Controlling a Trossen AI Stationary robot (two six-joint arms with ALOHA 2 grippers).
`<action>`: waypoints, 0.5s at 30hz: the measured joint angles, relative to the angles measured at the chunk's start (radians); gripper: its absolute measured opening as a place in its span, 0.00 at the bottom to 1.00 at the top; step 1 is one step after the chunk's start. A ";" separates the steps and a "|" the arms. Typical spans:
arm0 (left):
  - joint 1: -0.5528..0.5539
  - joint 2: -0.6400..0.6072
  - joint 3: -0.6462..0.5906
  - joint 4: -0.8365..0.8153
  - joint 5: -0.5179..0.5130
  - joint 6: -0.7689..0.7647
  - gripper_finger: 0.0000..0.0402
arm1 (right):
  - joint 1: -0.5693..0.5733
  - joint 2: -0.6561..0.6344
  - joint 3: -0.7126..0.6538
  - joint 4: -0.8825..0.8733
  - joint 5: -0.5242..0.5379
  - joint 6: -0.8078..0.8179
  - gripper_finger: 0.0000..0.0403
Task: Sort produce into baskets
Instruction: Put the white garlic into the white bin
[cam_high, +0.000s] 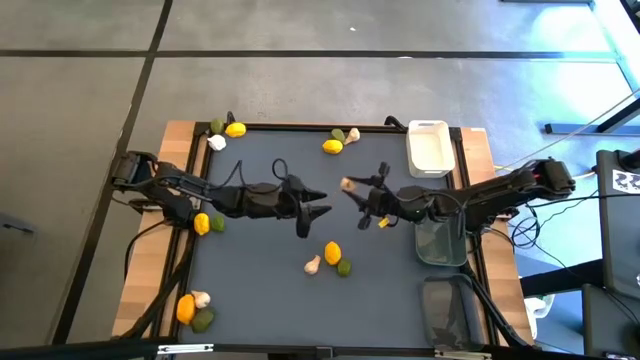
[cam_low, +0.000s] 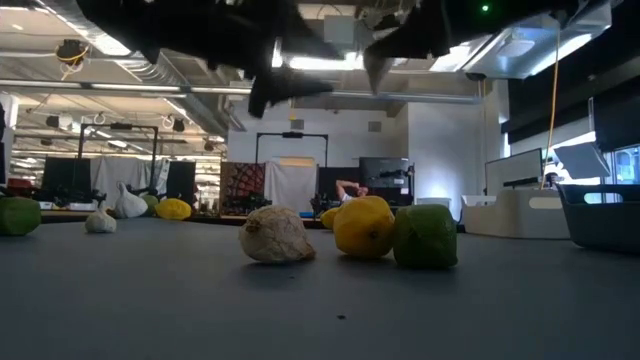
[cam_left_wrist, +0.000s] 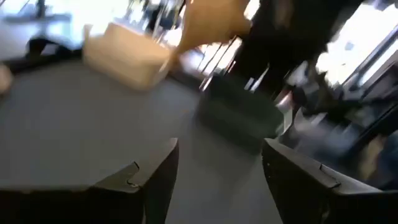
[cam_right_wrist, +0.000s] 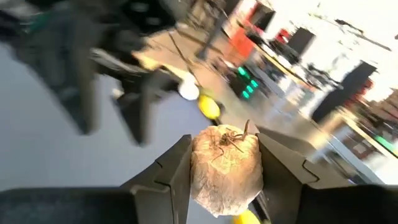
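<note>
High view, read from left to right, gives us the dark surface (cam_high: 260, 260) with our left gripper (cam_high: 312, 206) near its middle, fingers spread apart and holding nothing. At about nine o'clock on the surface a lemon (cam_high: 201, 224) and a lime (cam_high: 217, 223) lie touching; at seven o'clock sit another lemon (cam_high: 186, 309), a garlic bulb (cam_high: 201, 298) and a lime (cam_high: 203, 320). Toward eleven o'clock we see a lemon (cam_high: 236, 129) beside a garlic bulb (cam_high: 216, 142). Below centre, around six o'clock, a garlic bulb (cam_high: 313, 265), a lemon (cam_high: 333, 254) and a lime (cam_high: 344, 268) cluster together. Our right gripper (cam_high: 352, 190) faces the left one from just beside it, clamped on a pale garlic bulb (cam_right_wrist: 225, 169), which is raised above the surface. At one o'clock stands the white basket (cam_high: 428, 147); the dark grey-green basket (cam_high: 440, 243) is at three o'clock under our right arm, and the translucent grey basket (cam_high: 452, 310) at five o'clock.
</note>
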 joint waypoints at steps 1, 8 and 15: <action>-0.003 0.002 0.000 -0.038 -0.001 -0.001 0.56 | -0.002 -0.017 0.000 -0.028 0.027 0.000 0.37; -0.018 0.049 0.000 -0.175 -0.054 -0.039 0.56 | -0.105 -0.123 0.000 -0.258 0.077 0.001 0.37; -0.018 0.106 -0.002 -0.168 -0.056 -0.069 0.56 | -0.315 -0.153 0.000 -0.447 0.076 0.027 0.37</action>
